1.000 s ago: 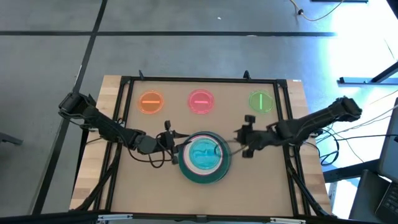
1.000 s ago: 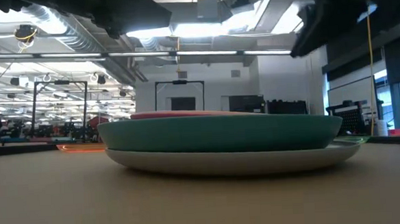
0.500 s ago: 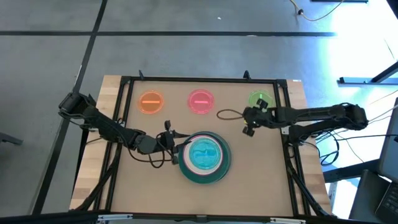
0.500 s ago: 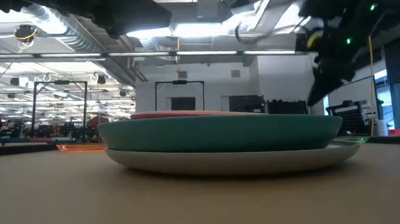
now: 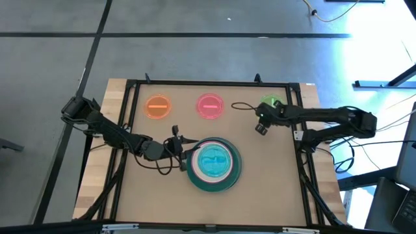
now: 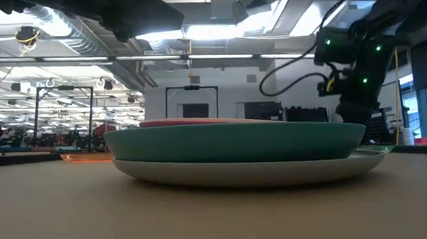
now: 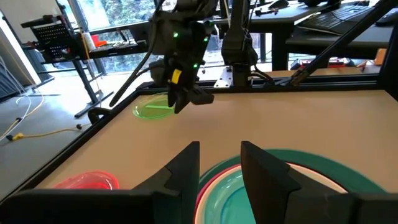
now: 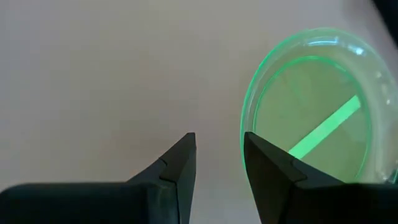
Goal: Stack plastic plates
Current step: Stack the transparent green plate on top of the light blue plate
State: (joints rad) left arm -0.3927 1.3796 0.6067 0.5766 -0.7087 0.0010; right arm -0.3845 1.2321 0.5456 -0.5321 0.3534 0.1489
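Note:
A stack of plates [image 5: 214, 164] rests at the table's middle: a pale large plate at the bottom [image 6: 245, 170], a large teal one [image 6: 237, 144] on it, a magenta rim above, and a small teal plate [image 7: 249, 196] on top. Small orange [image 5: 157, 106], pink [image 5: 209, 106] and green [image 5: 272, 103] plates lie flat in a row near the far edge. My left gripper [image 5: 182, 156] hovers open at the stack's left rim. My right gripper [image 5: 261, 125] is open, pointing down over bare table just beside the green plate [image 8: 323, 112].
A black frame [image 5: 208, 83] borders the tabletop. Cables loop from both wrists, one [image 5: 242, 105] between the pink and green plates. Bare table lies near the stack's near side and to its right [image 5: 273, 169].
My right gripper has swung away from the stack's right rim toward the far edge and now stands beside the green plate, its arm stretched out more level. The stack and the three small plates have not moved.

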